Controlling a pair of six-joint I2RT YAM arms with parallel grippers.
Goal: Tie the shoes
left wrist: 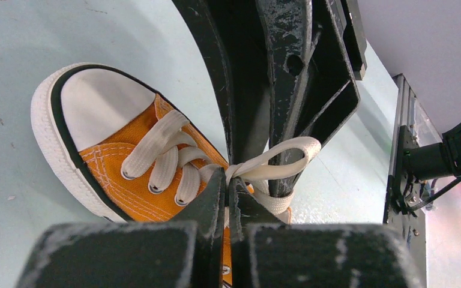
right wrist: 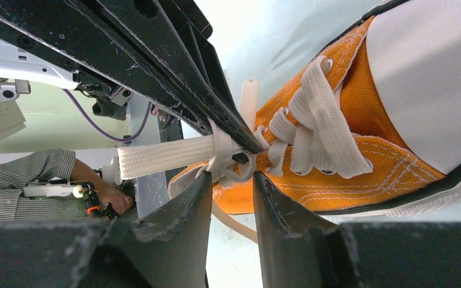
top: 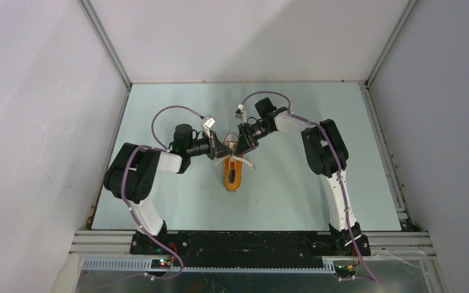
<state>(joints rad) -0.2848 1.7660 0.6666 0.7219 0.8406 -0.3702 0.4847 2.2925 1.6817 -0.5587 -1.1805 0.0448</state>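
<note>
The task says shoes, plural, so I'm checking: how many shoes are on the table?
1. The orange sneaker lies centrally, where the left tool and right tool meet over its laces. No second shoe shows.

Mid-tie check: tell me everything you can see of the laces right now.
The laces are flat, white, woven-looking bands, crisscrossed through the orange shoe's eyelets. Beyond those they gather into a crossing, pinched by the shut left hand. From there a flat loop stretches sideways, touching a finger of the open right hand; whether it wraps it is unclear.
</note>
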